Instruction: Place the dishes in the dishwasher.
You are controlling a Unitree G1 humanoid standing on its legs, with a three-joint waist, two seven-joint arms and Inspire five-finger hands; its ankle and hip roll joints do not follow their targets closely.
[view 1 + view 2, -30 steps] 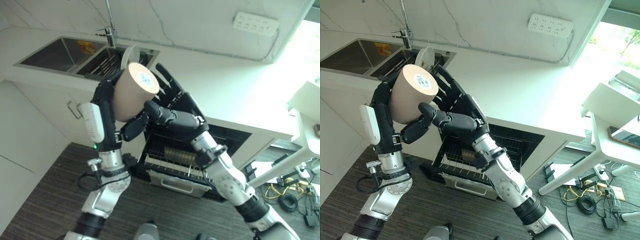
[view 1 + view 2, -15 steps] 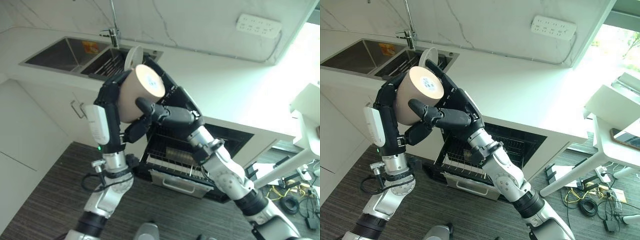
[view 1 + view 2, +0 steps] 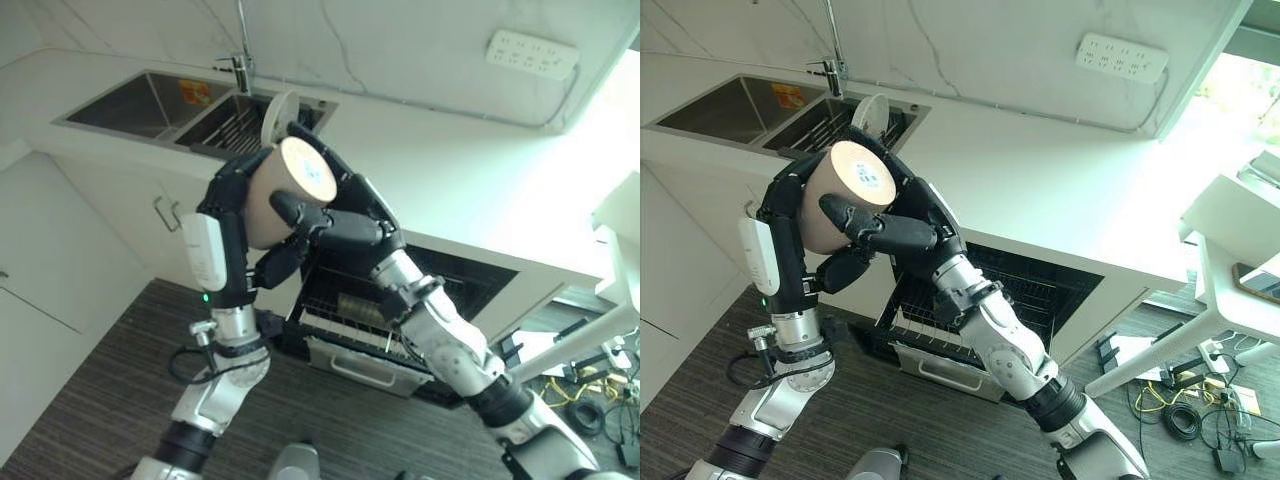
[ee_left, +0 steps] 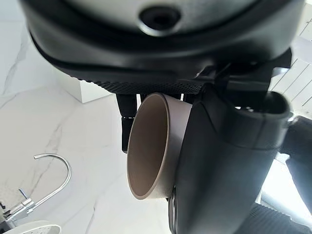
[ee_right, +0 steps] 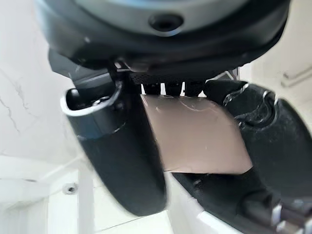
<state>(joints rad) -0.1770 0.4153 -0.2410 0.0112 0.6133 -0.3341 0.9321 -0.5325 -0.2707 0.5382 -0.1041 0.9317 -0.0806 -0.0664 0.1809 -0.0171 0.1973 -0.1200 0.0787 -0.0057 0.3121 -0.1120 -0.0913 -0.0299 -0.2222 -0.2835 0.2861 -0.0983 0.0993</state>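
Note:
A beige cup (image 3: 278, 198) is held high above the floor, its flat base with a small sticker turned toward me. My left hand (image 3: 228, 192) is shut on the cup, fingers over its side and thumb underneath. My right hand (image 3: 345, 226) reaches in from the right and is open around the same cup, its thumb lying across the cup's side just below the base rim and its fingers behind the cup. The left wrist view shows the cup's open mouth (image 4: 146, 146); the right wrist view shows the cup's wall (image 5: 195, 134) between thumb and fingers. Below the hands, the open dishwasher's wire rack (image 3: 352, 312) is pulled out.
A white plate (image 3: 276, 112) stands in the dish rack of the steel double sink (image 3: 140, 100), with a tap (image 3: 240, 62) behind it. The white counter (image 3: 480, 170) runs right above the dishwasher. A power strip (image 3: 530, 53) hangs on the wall. A white table (image 3: 1240, 270) stands at right.
The right hand has closed in on the cup, its thumb sliding across the cup's side. The camera view has shifted slightly.

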